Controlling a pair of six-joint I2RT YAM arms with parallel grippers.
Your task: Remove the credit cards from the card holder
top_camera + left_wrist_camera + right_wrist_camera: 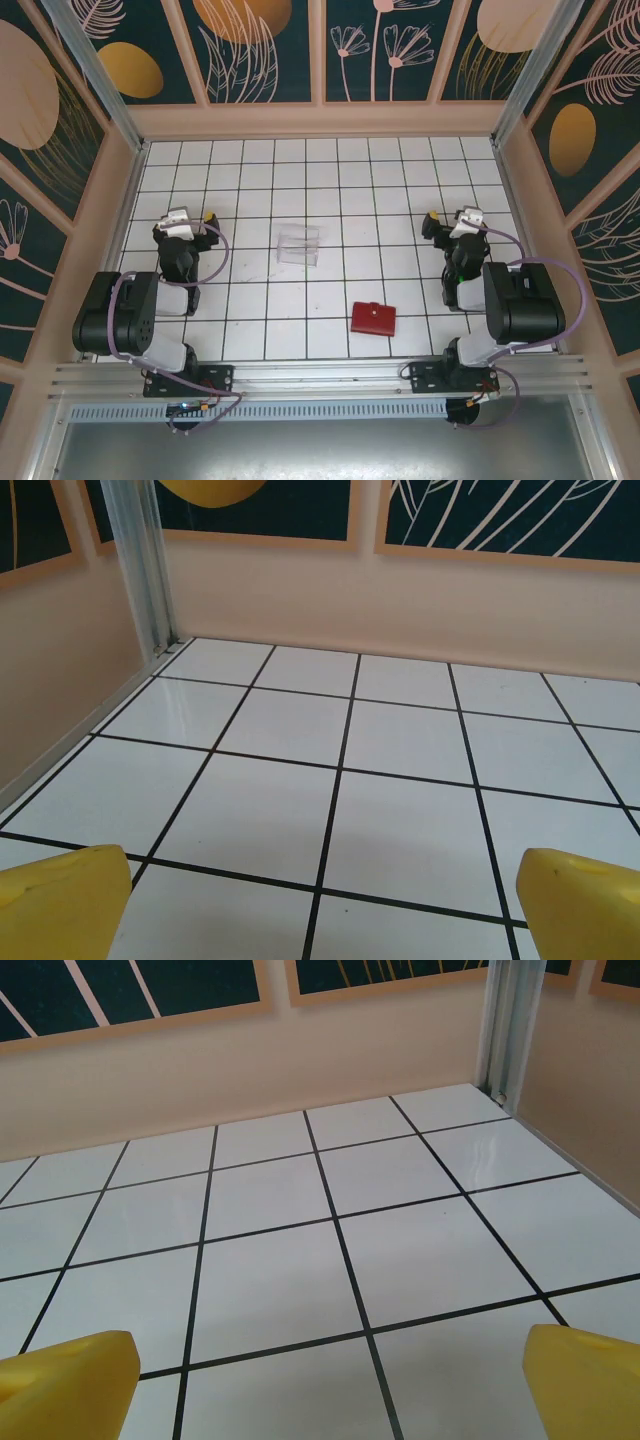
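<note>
From above, nearest us, the left arm's base (188, 378) and the right arm's base (450, 376) sit at the near edge. Just beyond, right of centre, lies the card holder (373, 319): one red wallet, folded shut, flat on the tiled table (260, 170). I count no credit cards out on the tiles, so the whole job looks to be ahead. One clear box (298, 245) stands farther out, near the middle. The left gripper (188, 217) and right gripper (455, 218) hover well apart from the wallet, one on each side.

Left wrist view: two yellow fingers (60, 905) spread wide, nothing between them, bare tiles ahead.

Right wrist view: same story, fingers (585, 1385) wide apart, holding nothing.
</note>
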